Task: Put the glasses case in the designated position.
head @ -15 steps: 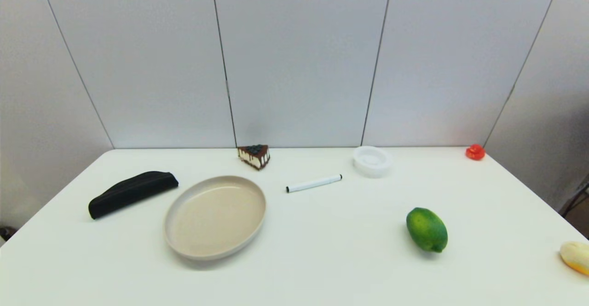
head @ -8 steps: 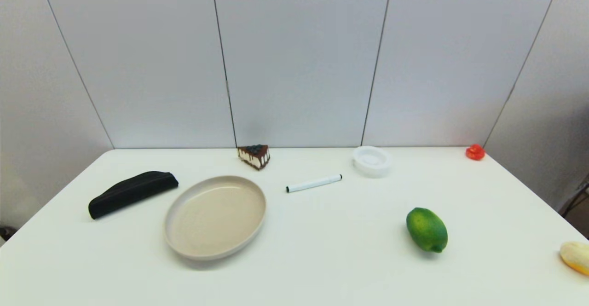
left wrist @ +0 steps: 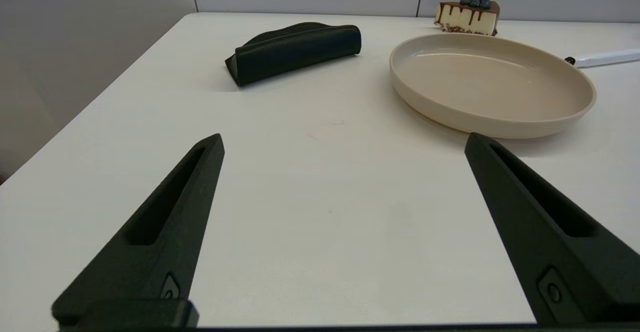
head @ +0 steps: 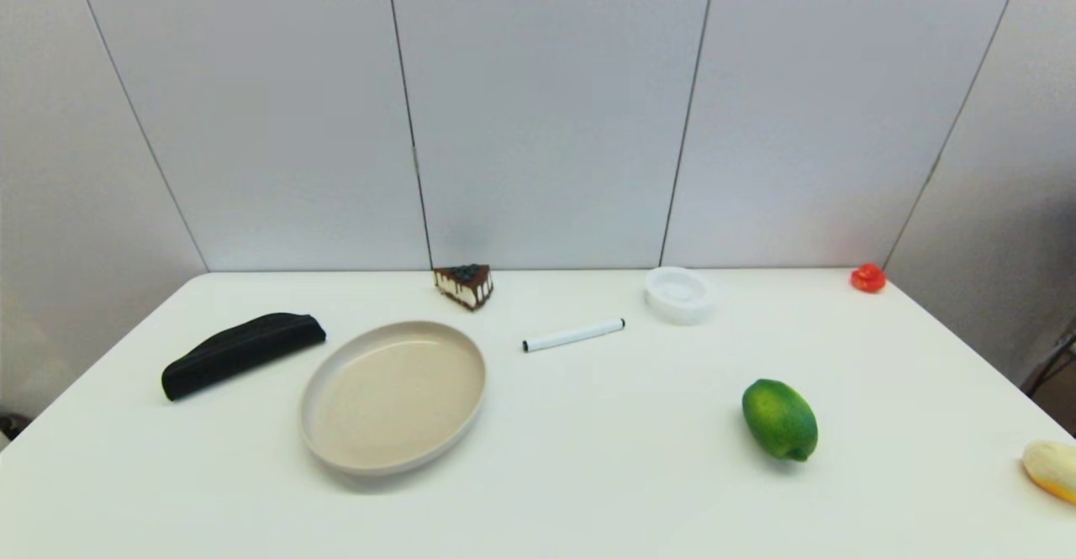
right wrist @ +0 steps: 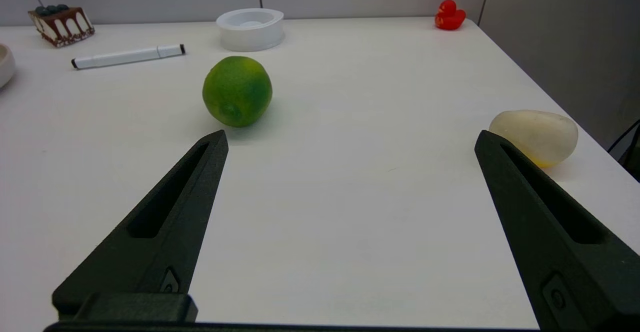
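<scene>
White tabletop is stretching under both arms, which are sitting low at the near edge. Ahead of the left gripper (left wrist: 342, 142), its fingers spread wide and holding nothing, the glasses case (left wrist: 295, 52) is lying flat just beside the beige plate (left wrist: 492, 122), apart from it. The right gripper (right wrist: 350, 140), equally splayed and empty, is facing the lime (right wrist: 237, 91). Reaching well probably means the left gripper is approaching across the case's narrow width, near its middle, staying clear of the plate's rim.
</scene>
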Controlling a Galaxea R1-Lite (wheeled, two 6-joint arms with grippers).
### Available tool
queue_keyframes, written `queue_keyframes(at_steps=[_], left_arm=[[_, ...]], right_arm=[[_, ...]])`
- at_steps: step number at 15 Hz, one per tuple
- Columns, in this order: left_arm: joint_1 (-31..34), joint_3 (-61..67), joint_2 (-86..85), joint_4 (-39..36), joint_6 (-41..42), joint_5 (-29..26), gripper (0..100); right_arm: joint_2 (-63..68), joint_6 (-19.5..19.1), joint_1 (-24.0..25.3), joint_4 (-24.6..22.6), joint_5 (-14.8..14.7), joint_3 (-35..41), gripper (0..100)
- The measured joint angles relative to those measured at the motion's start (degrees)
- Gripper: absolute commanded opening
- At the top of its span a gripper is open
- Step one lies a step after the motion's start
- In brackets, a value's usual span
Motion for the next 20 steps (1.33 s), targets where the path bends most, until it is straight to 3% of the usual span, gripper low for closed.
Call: queue_keyframes(at_steps=[20], left_arm=[[0.0,0.0,0.0,0.0,0.0,0.1,100]], right_arm=[[0.0,0.0,0.0,0.0,0.0,0.0,100]])
